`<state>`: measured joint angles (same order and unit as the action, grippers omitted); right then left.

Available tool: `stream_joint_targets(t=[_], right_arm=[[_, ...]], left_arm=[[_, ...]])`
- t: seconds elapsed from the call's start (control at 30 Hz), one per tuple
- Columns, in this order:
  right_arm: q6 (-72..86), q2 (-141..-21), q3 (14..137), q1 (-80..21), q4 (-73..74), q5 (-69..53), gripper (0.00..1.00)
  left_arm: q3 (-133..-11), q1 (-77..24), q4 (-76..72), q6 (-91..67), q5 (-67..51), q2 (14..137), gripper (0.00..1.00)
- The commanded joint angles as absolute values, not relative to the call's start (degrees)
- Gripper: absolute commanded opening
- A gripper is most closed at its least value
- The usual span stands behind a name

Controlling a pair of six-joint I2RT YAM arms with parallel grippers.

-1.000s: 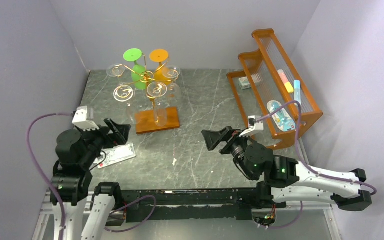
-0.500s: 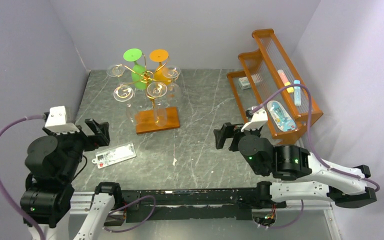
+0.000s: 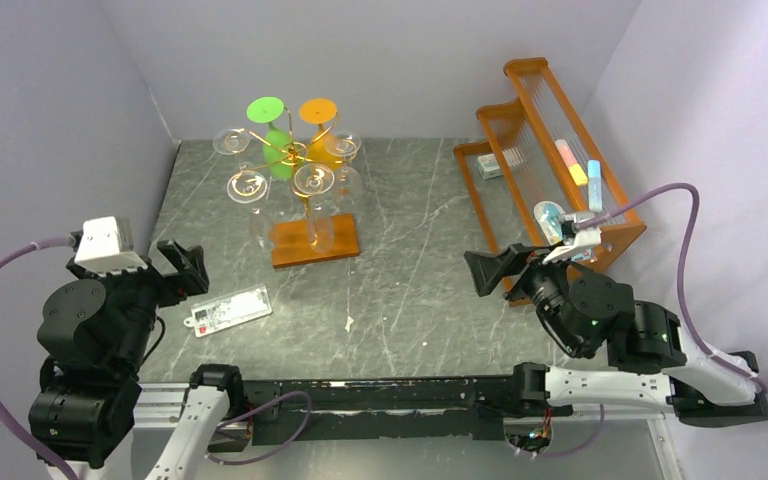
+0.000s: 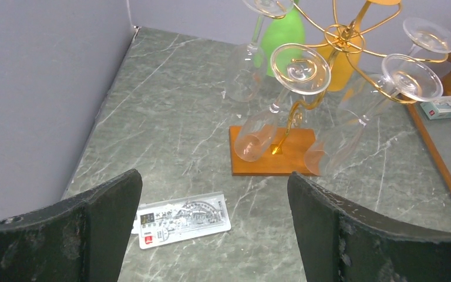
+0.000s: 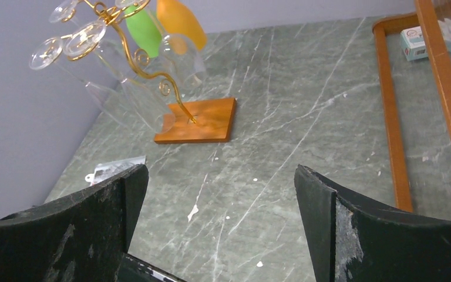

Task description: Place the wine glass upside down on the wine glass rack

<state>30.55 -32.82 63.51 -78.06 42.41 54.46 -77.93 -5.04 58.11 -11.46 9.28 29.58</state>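
Brightness: bright and even in all three views; soft, diffuse light from above
Shadows: faint, soft-edged, close under things on the table [image 3: 410, 290]
Glare: small white highlights on the clear glasses [image 4: 300, 61] and the gold wire of the wine glass rack [image 4: 305, 106]; mild sheen on the tabletop
Focus: top view sharp throughout; wrist views crisp on the tabletop; left gripper's fingers [image 4: 352, 235] slightly soft, very near the lens
Distortion: walls splay outward toward the top view's corners

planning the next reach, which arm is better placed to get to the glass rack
Left. The left gripper sits open and empty on the same side of the table as the rack, facing it. The right gripper, also open, is farther off beside the orange shelf.
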Motion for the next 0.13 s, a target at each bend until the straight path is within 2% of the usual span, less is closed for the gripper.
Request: stream_joint_targets(t=[0.0,0.1], right_arm=[[28.60,-32.47,62.81,-77.92,42.41,53.82,1.00],[28.69,-33.22,63.10,-77.87,43.07,54.20,1.00]], left_arm=[[-77.92,-5.54,59.50,-10.55,11.18,30.15,0.97],[-77.70,-5.58,59.50,-10.55,11.30,30.06,0.97]])
